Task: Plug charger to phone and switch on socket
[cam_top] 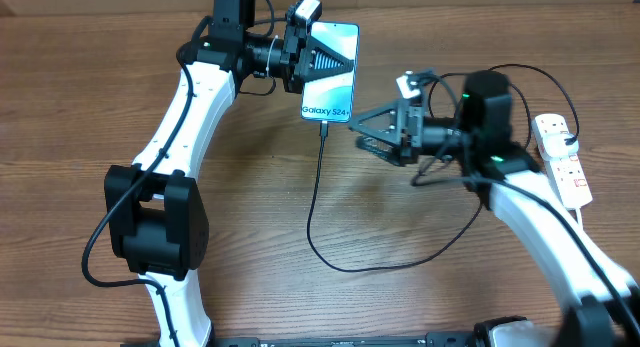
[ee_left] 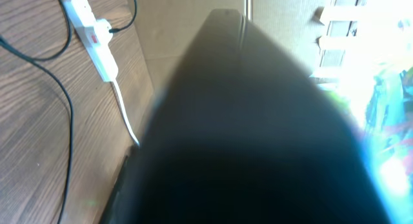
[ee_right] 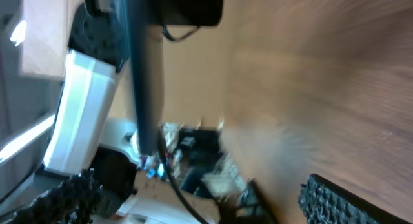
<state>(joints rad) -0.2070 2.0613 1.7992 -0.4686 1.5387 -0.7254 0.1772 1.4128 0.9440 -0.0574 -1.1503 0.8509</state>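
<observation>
Closest to the robot, the charger cable (cam_top: 312, 202) lies on the table (cam_top: 230, 237) below the phone (cam_top: 335, 92). It curves in a slack loop from under the phone's bottom edge and sweeps off to the phone's right. Its upper end runs straight up to the middle of that bottom edge and meets it there, but the overhead view is too small to show whether the plug tip is pushed fully in. The power strip (cam_top: 562, 159) lies on the table well to the right of the phone and a little lower, with a white plug on a black cable in its upper end. Its red switches show, though their position cannot be read. In the left wrist view, a white cord (ee_left: 122, 111) trails from the strip at the end nearer the robot. The right gripper (cam_top: 356, 125) hovers just off the phone's lower right corner, pointing at it but apart from both the phone and the cable. Its jaws are spread wide with nothing between them, and its fingers (ee_right: 342, 198) stand far apart in the blurred wrist view. The phone itself is off the table, its blue-teal screen facing up. Farthest back, the left gripper (cam_top: 335, 63) reaches in from the phone's left side and is clamped tight across the upper half of the phone, one dark finger lying over the screen.
</observation>
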